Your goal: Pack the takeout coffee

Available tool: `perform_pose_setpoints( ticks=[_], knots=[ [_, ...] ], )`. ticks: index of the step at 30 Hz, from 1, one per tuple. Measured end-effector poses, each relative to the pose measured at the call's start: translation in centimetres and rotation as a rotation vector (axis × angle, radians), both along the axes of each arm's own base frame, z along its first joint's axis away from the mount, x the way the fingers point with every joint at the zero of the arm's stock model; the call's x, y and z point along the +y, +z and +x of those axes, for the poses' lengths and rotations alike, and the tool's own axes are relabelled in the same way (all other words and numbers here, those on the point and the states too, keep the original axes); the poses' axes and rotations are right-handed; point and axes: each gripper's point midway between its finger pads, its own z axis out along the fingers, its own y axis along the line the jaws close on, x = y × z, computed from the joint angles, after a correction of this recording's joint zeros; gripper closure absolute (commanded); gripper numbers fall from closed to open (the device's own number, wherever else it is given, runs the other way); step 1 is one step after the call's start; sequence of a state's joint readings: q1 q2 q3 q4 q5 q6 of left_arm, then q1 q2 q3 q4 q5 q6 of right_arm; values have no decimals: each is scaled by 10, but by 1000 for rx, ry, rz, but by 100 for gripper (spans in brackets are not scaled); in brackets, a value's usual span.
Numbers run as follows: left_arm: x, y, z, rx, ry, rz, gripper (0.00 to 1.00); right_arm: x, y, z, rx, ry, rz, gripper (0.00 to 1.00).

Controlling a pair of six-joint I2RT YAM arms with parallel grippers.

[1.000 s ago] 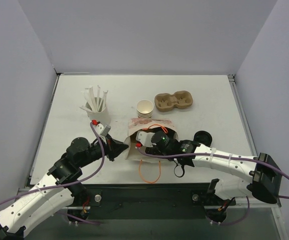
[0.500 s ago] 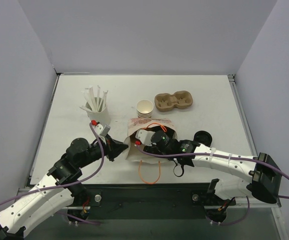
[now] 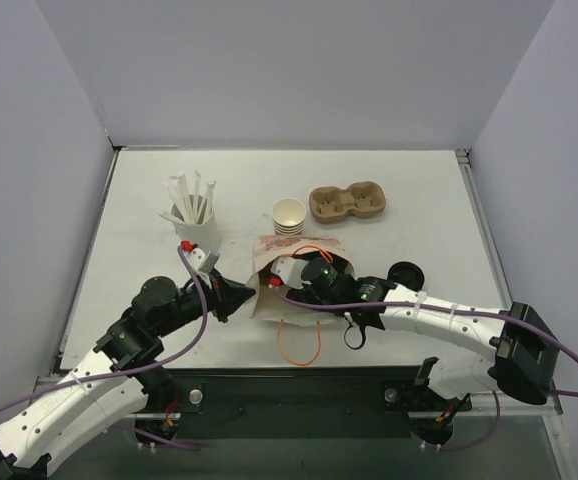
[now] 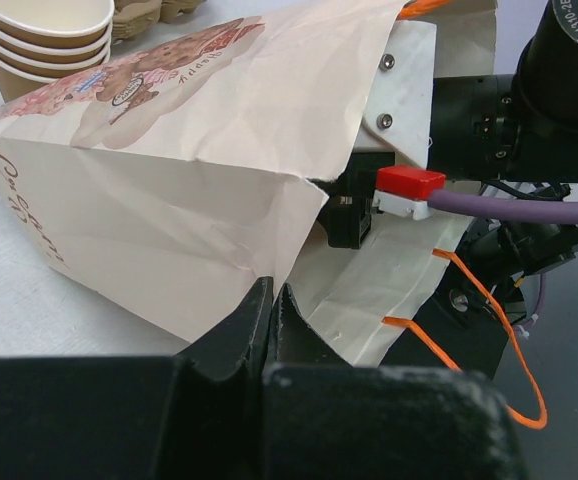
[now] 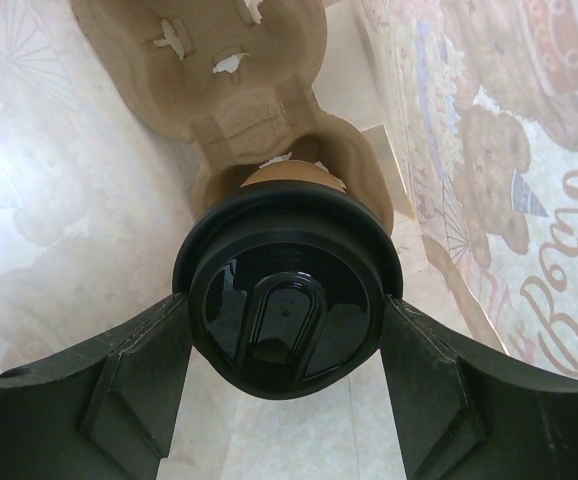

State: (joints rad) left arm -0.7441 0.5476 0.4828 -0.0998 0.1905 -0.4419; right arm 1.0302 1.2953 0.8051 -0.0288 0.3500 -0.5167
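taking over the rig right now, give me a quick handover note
Left gripper: shut on the left lip of the paper bag, which lies on its side, mouth open.
Right gripper: inside the bag, closed on the lidded takeout coffee.
Done: the coffee is in the bag, at a pocket of the pulp carrier there; fully seated or not, unclear.
Left: release the coffee, withdraw the right arm, let go of the bag.

The top camera looks down over the whole table from behind, while both wrist cameras sit close on the bag, the right one inside it.
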Motion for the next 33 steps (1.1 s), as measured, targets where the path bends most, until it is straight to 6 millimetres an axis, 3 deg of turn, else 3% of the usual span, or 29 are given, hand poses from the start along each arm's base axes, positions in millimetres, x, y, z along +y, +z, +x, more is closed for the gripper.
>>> perform_pose_setpoints(
  ticks=[33],
  knots=[
    [1,-5,4,13,23,14,100,10,-1,7,4,7,52,68]
  ],
)
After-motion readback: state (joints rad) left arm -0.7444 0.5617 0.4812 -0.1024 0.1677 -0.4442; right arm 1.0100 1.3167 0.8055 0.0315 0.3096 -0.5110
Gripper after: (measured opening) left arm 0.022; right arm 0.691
